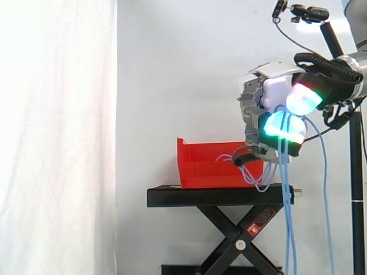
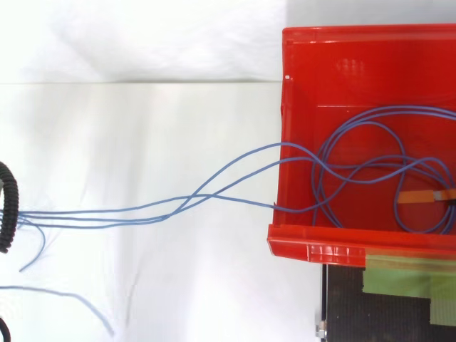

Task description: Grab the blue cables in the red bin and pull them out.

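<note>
Blue cables [image 1: 285,172] hang nearest in the side view, several strands dropping straight down from the hand past the end of the black stand [image 1: 218,196], with one more strand falling further to the right. Just above them the fingers [image 1: 284,126] are curled in on the bundle, glowing cyan and green pads pressed together over it. The cables are therefore pinched inside the hand [image 1: 269,94] rather than lying beside it, though I cannot tell how many strands the grip truly catches. From the fingers a short run sags back down to the near lip of the red bin [image 1: 200,166], touching it where it crosses. The hand itself is raised above that lip and off to its side, clear of the bin. From above, the strands cross the bin's wall and stretch well away toward the view's left edge. Loose coils lie inside the bin, some passing by an orange tag [image 2: 417,196], so I judge the pull only partly done. To do it well, the pinch should hold firm. The draw should go up and away along the line the strands already take, steady enough that the coils unwind instead of snagging the lip or dragging the bin along the stand.
</note>
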Available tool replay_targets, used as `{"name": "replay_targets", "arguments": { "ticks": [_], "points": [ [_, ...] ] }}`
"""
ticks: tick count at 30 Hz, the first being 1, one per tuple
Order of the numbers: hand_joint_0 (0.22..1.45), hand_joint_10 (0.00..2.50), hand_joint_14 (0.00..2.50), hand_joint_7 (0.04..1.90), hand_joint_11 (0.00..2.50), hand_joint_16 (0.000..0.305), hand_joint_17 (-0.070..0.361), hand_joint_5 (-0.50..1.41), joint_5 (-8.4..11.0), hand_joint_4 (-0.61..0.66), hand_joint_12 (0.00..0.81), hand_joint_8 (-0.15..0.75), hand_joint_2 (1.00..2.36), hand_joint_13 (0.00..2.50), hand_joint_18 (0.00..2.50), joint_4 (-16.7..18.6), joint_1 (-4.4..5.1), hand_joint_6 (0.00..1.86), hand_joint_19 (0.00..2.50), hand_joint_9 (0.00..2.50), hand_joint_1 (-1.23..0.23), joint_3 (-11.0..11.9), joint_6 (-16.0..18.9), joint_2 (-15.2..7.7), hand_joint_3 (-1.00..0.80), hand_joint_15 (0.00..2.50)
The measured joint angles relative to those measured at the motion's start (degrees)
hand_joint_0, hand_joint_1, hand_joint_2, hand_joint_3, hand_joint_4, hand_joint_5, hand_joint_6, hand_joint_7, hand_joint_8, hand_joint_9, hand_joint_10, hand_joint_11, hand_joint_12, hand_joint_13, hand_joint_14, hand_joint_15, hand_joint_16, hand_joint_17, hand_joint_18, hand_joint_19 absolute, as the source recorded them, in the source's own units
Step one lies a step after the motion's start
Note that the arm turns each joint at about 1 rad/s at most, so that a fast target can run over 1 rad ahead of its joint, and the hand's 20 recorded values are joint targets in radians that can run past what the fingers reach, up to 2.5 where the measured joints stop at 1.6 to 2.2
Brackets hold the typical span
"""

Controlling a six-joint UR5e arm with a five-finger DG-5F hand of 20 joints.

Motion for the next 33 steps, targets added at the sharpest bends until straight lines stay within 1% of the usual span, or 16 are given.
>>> {"name": "replay_targets", "arguments": {
  "ticks": [4,10,14,15,16,21,23,25,27,32,33],
  "points": [
    [0.71,0.02,0.71,0.73,0.96,0.05,0.112,0.75,0.0,0.07,0.309,0.262,1.0,1.32,1.01,-0.08,-0.06,0.25,1.0,0.99,-0.72,0.0,0.0,0.0,-1.0,1.52],
    [0.7,0.02,0.7,0.75,0.96,0.052,0.116,0.76,0.0,0.09,0.32,0.269,1.0,1.32,1.01,0.01,-0.18,0.2,0.99,0.99,-0.68,0.02,0.0,0.01,-1.0,1.51],
    [0.69,0.02,0.67,0.79,0.94,0.053,0.119,0.8,0.0,0.12,0.326,0.275,1.0,1.32,1.0,0.04,-0.2,0.13,0.98,0.99,-0.65,0.04,-0.02,-0.01,-1.0,1.51],
    [0.69,0.02,0.66,0.79,0.95,0.053,0.119,0.81,0.0,0.12,0.318,0.277,1.0,1.32,1.0,0.04,-0.2,0.12,0.98,1.0,-0.64,0.04,-0.06,-0.01,-1.0,1.51],
    [0.69,0.02,0.66,0.81,0.95,0.053,0.119,0.82,0.0,0.12,0.329,0.276,1.0,1.32,1.0,0.05,-0.2,0.11,0.98,1.0,-0.64,0.04,-0.1,-0.01,-1.0,1.52],
    [0.69,0.02,0.63,0.84,0.96,0.052,0.118,0.85,0.0,0.13,0.316,0.278,1.0,1.33,1.0,0.04,-0.19,0.08,0.98,1.0,-0.67,0.03,-0.16,0.01,-1.0,1.52],
    [0.7,0.02,0.61,0.83,0.95,0.052,0.118,0.85,0.01,0.13,0.314,0.28,1.0,1.33,1.0,-0.01,-0.19,0.1,0.98,1.0,-0.69,0.03,-0.17,0.0,-1.0,1.54],
    [0.7,0.02,0.6,0.82,0.96,0.052,0.116,0.85,0.02,0.12,0.323,0.274,1.0,1.34,0.99,-0.07,-0.19,0.16,0.99,1.01,-0.71,0.02,-0.15,0.01,-1.0,1.53],
    [0.71,0.02,0.59,0.8,0.96,0.051,0.115,0.85,0.02,0.13,0.314,0.274,1.0,1.34,0.99,-0.1,-0.19,0.22,1.0,1.01,-0.72,0.02,-0.12,0.0,-1.0,1.54],
    [0.75,0.03,0.52,0.76,0.96,0.049,0.109,0.83,0.06,0.11,0.297,0.262,1.0,1.36,0.98,-0.12,-0.18,0.36,1.0,1.01,-0.81,0.02,-0.06,0.0,-1.0,1.6],
    [0.77,0.03,0.49,0.76,0.96,0.047,0.107,0.83,0.07,0.11,0.283,0.258,1.0,1.36,0.97,-0.14,-0.18,0.37,1.01,1.01,-0.83,0.03,-0.06,0.01,-1.0,1.62]
  ]
}}
